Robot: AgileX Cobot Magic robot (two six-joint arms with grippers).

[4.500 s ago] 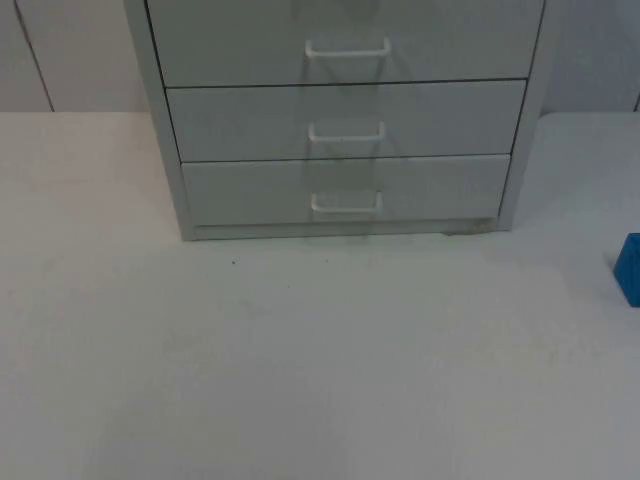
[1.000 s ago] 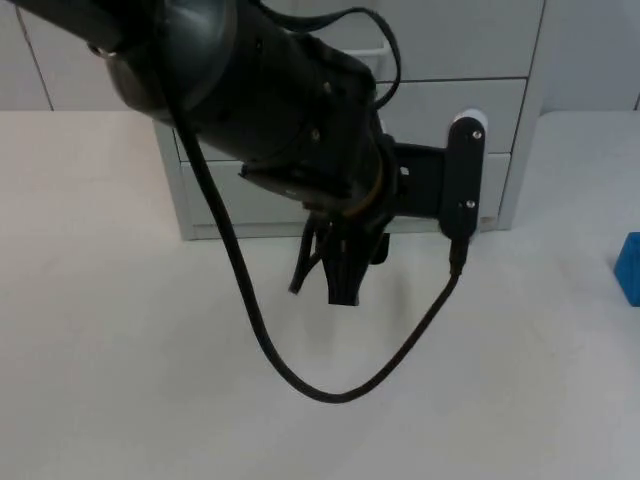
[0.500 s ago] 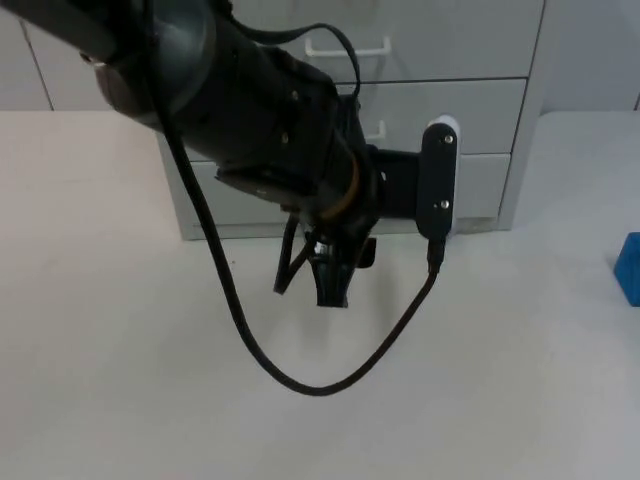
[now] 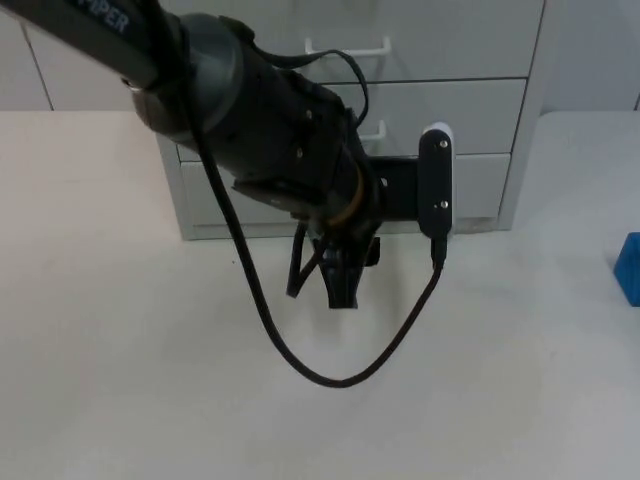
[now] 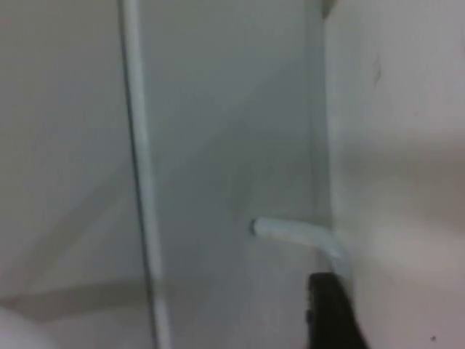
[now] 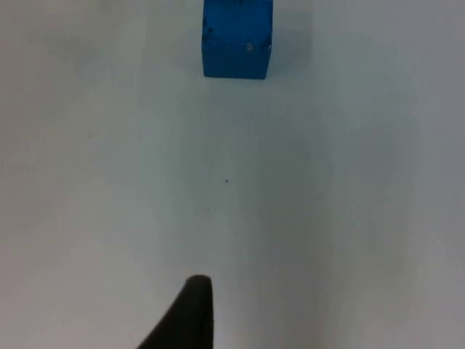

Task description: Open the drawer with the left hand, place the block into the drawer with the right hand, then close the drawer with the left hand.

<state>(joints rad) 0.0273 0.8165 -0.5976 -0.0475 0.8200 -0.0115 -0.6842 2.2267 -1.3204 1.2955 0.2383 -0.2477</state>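
While shut: 3 drawers, 1 block

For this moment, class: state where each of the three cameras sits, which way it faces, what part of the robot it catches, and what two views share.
Top view: fixed above, facing down and forward at the drawer cabinet; left gripper hangs before it.
Left wrist view: on the left arm, facing the bottom drawer handle; one black fingertip.
Right wrist view: on the waiting right arm, facing the blue block on the table.
Shared: top and right wrist views both show the block.

left arm: black, rounded, glossy | orange-looking ring at wrist | white lettering near shoulder
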